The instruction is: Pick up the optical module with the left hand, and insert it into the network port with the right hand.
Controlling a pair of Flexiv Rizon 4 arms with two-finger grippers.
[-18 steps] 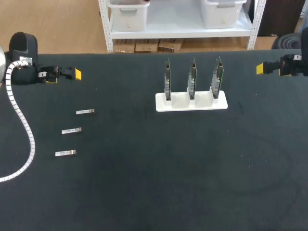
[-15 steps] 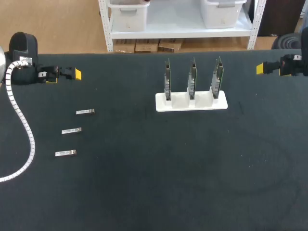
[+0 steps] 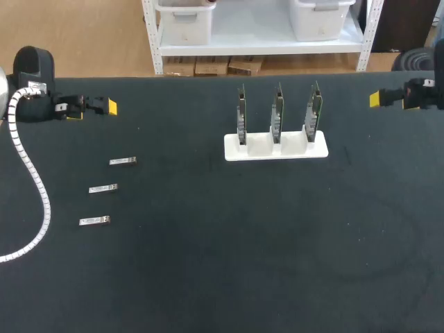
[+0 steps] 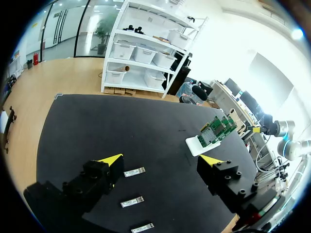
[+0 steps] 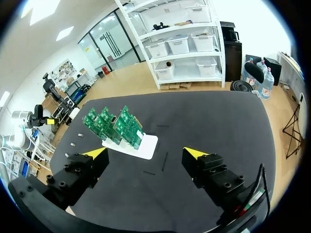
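Three small silver optical modules lie in a slanted column at the table's left: the far one (image 3: 123, 161), the middle one (image 3: 103, 188) and the near one (image 3: 94, 220). A white stand (image 3: 275, 147) in the middle holds three upright green network cards (image 3: 277, 112). My left gripper (image 3: 94, 111) hovers open at the far left, behind the modules, holding nothing. In the left wrist view the modules (image 4: 134, 172) lie between and under the open left gripper (image 4: 160, 159). My right gripper (image 3: 392, 101) is open and empty at the far right. From the right gripper (image 5: 145, 152), the cards (image 5: 114, 124) stand ahead.
A white ribbed cable (image 3: 31, 180) hangs from my left arm and loops over the table's left edge. The black table (image 3: 243, 243) stretches wide in front of the stand. The stand (image 4: 196, 144) is seen far ahead in the left wrist view.
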